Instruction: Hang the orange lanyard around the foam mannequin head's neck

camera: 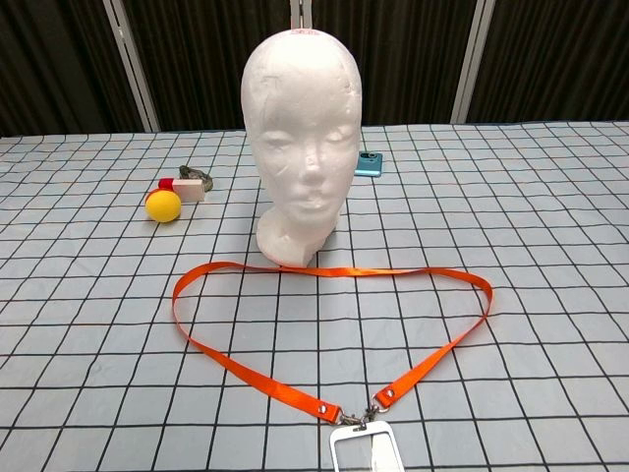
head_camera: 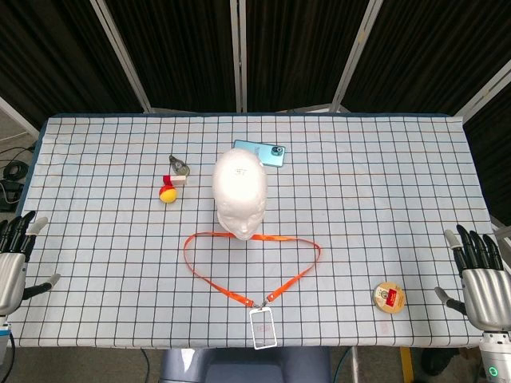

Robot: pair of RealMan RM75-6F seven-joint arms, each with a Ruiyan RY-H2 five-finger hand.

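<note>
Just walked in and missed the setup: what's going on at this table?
Nothing is being handled yet. The orange lanyard lies flat on the table in a loop in front of the upright foam mannequin head, not around its neck. The left robot hand and right robot hand rest open at the table's edges, holding nothing.

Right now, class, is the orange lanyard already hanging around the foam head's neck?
No, the orange lanyard lies flat on the table in front of the foam head.
</note>
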